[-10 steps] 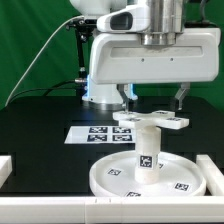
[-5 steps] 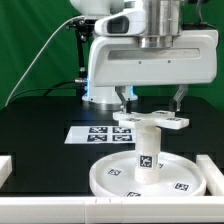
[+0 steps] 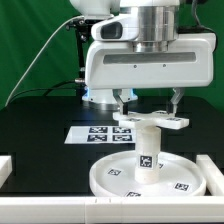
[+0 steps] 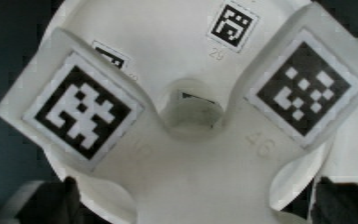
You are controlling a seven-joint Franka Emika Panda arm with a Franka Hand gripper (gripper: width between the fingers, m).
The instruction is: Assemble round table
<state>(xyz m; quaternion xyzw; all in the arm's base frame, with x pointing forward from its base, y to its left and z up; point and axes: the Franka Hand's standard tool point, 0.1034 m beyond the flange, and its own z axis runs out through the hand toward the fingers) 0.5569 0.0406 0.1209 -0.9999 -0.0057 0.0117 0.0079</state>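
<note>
The large round rimmed disc point(image 3: 145, 176) lies on the black table at the front. The short post point(image 3: 145, 148) stands upright on its middle. The cross-shaped piece point(image 3: 152, 121) sits flat on top of the post. My gripper point(image 3: 150, 102) hangs straight above the cross-shaped piece, open, with one finger point(image 3: 121, 99) near each side of it. In the wrist view the cross-shaped piece point(image 4: 176, 150) fills the picture with its tags, the post shows in the notch between two arms, and the gripper point(image 4: 190, 205) shows only as dark fingers point(image 4: 48, 200) at the corners.
The marker board point(image 3: 98, 133) lies flat on the table behind the disc. White edge rails stand at the exterior view's left point(image 3: 5, 167) and right point(image 3: 214, 170), with another along the front point(image 3: 60, 210).
The hand has sunk slightly in the picture, and the fingers have stayed open. The cross-shaped piece, post and disc have not moved.
</note>
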